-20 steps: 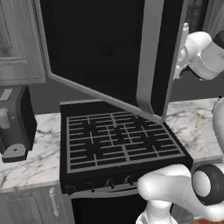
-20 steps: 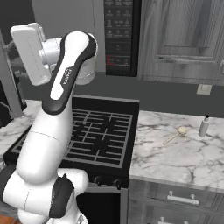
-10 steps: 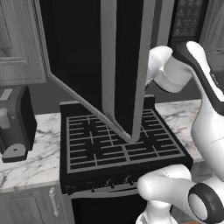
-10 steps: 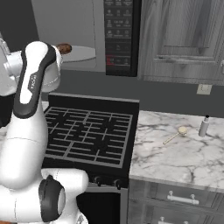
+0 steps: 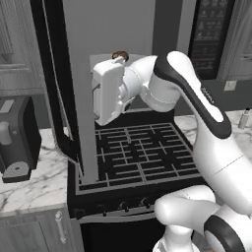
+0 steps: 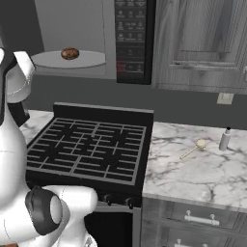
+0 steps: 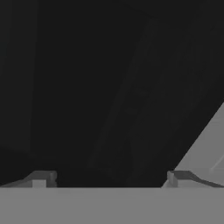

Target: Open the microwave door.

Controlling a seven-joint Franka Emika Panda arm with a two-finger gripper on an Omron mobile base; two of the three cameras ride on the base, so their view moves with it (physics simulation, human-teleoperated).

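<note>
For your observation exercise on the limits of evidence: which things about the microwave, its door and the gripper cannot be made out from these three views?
- Gripper: in the hand view only the two tips show, apart, in front of a dark surface; whether they touch it is unclear.
- Microwave door: top cut off by the left base view's upper edge.
- Button panel: labels too small to read in the right base view.
- Brown item on the microwave's plate: too small to identify.
</note>
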